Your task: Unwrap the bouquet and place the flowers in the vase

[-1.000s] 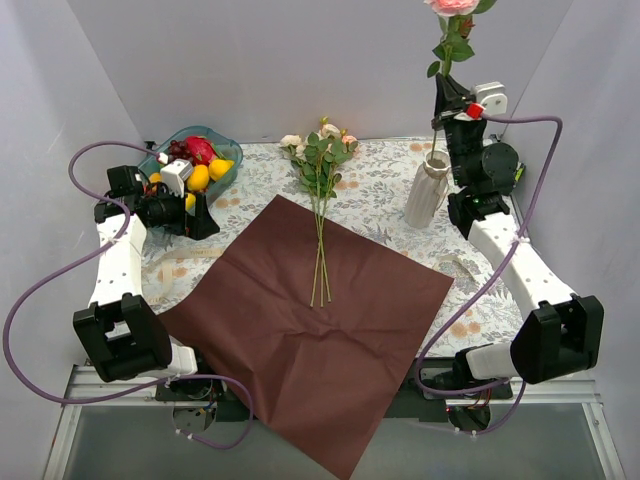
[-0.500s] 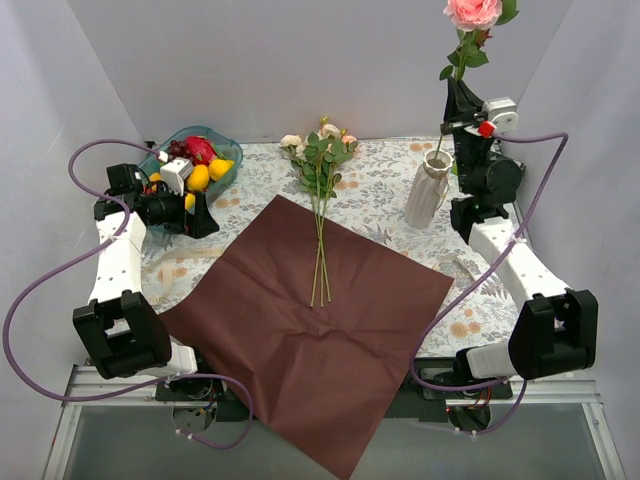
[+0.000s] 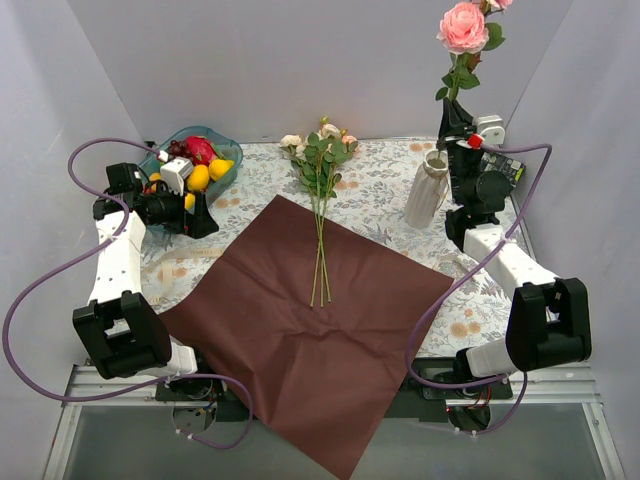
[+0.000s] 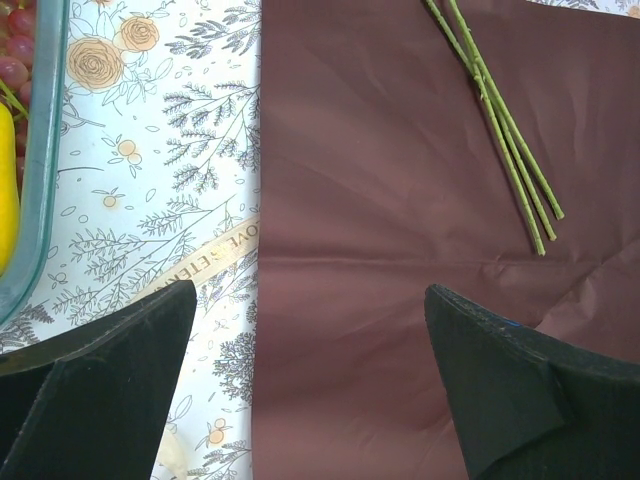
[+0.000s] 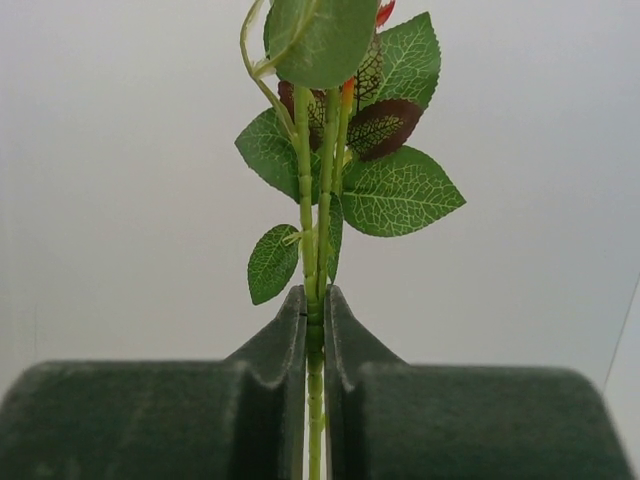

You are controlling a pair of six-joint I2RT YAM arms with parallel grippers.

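The maroon wrapping paper [image 3: 310, 330] lies spread flat on the table. Several flowers [image 3: 320, 165] lie across its far corner, with their stems [image 4: 500, 130] on the paper [image 4: 400, 220]. The off-white ribbed vase [image 3: 428, 195] stands at the back right. Just above it my right gripper [image 3: 452, 112] is shut on the stem [image 5: 315, 330] of an upright pink rose [image 3: 463, 27]. The stem's lower end is inside the vase. The right gripper [image 5: 315, 300] pinches just below the leaves [image 5: 400, 190]. My left gripper [image 3: 200, 215], also [image 4: 310, 290], hangs open and empty over the paper's left edge.
A blue bowl of fruit [image 3: 225, 140] stands at the back left, its rim [image 4: 40, 150] close to the left gripper. A beige ribbon [image 4: 215, 250] lies on the floral tablecloth [image 3: 380, 195] by the paper. A black-and-green box [image 3: 505, 165] sits behind the right arm.
The right gripper has shifted sideways and come down a little with the pink rose, which now sits lower over the vase. The left arm has not moved.
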